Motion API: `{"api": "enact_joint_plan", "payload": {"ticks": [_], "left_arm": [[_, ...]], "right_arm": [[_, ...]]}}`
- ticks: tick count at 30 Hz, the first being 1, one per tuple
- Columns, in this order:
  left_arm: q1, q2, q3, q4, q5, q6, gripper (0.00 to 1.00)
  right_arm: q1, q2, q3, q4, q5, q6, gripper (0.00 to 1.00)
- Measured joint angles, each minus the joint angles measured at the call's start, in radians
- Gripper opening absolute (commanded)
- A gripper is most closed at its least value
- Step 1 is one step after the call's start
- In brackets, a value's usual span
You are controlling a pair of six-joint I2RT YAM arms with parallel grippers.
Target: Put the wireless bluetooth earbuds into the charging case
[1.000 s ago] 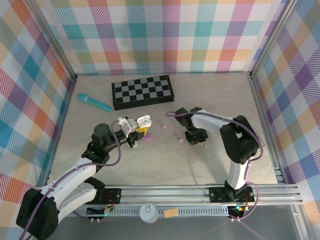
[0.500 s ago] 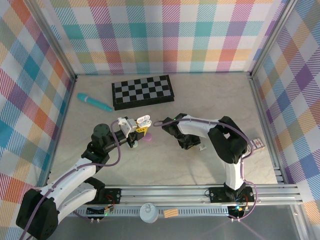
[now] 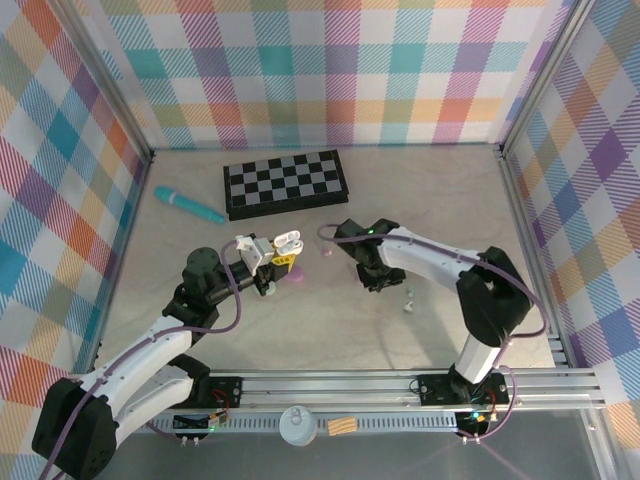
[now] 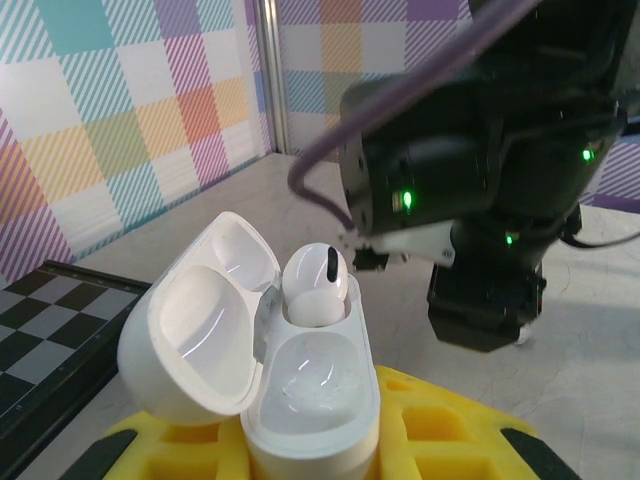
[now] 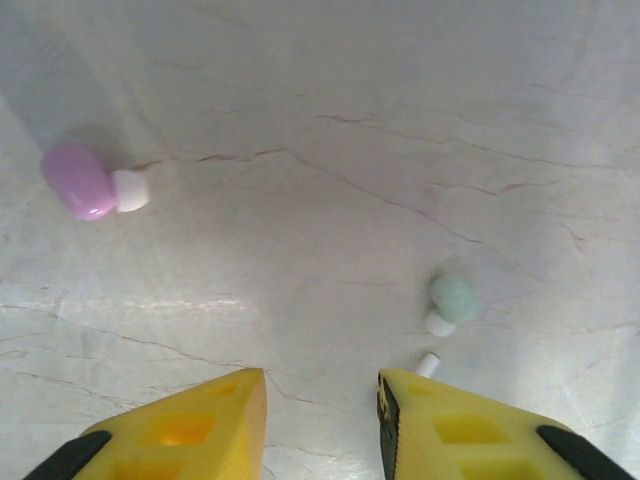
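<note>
Jaws: my left gripper (image 4: 310,440) pinches case (image 4: 250,350), right gripper (image 5: 322,420) spread, empty. White bud (image 4: 318,285) seated, one slot bare; other white bud (image 5: 85,182) loose.

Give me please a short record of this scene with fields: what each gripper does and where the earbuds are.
left gripper: shut on white pebble-shaped charging case, lid open
inside case: one white plastic earbud seated, other slot empty
right gripper: open, holding nothing, above pale table
loose on table: white plastic earbud, pink plastic object, pale green plastic object
</note>
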Motion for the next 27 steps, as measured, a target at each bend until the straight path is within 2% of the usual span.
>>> {"api": "enact_joint_plan", "payload": {"ticks": [4,9,16,27], "left_arm": [[0.000,-0.005,0.000,0.000,0.000,0.000,0.02],[0.000,-0.004,0.000,0.000,0.000,0.001,0.02],[0.000,0.019,0.003,0.001,0.016,0.001,0.02],[0.000,0.030,0.007,0.003,0.019,0.000,0.02]], "right_arm": [[-0.085,-0.039,-0.089,-0.008,-0.023,0.003,0.37],[-0.167,-0.089,-0.243,0.002,-0.111,0.038,0.35],[-0.173,-0.102,-0.284,0.085,-0.200,0.080,0.33],[-0.186,-0.071,-0.295,0.176,-0.218,0.082,0.30]]}}
